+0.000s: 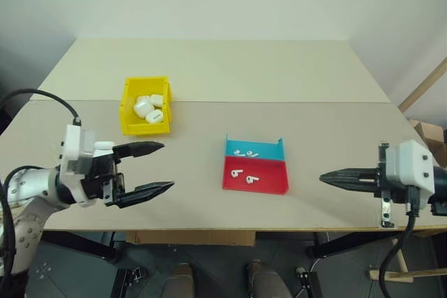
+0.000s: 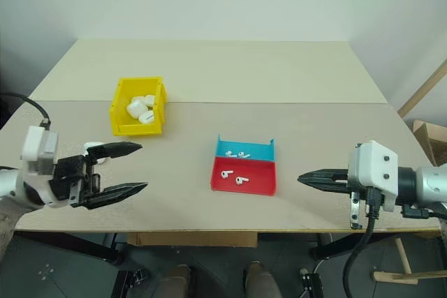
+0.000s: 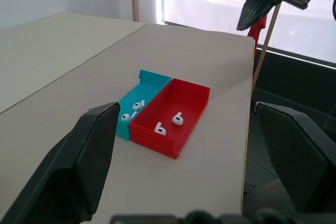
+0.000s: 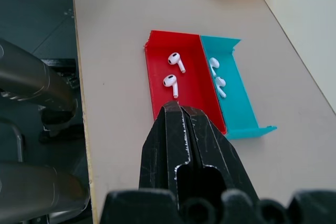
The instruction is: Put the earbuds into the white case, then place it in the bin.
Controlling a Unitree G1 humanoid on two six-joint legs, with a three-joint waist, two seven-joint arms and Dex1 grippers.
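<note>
The left hand [image 1: 154, 167] is held over the near left part of the surface [image 1: 209, 75], its two black fingers spread wide and pointed to the right, with nothing between them. The right hand [image 1: 328, 177] is held at the near right edge of the surface, its fingers pressed together into a single point aimed to the left; nothing is gripped by it.

Between the two hands, near the middle of the surface, a flat tray [image 1: 255, 165] is seen, made of a red compartment on the near side and a blue compartment on the far side. Four earbuds are lying in it: two in the red compartment [image 4: 174, 72] and two in the blue compartment [image 4: 216, 77]. Both hands are well apart from the tray.

Beyond the left hand, on the far left part of the surface, the bin [image 1: 128, 106] is standing upright. Several white cases [image 1: 148, 108] are piled inside it, touching one another; their exact number cannot be told, nor whether their lids are shut. The bin is well apart from the tray and from both hands.

In the right wrist view, a corner of the yellow bin is seen beyond the tray. In the left wrist view, the closed right hand is seen past the far end of the tray.
</note>
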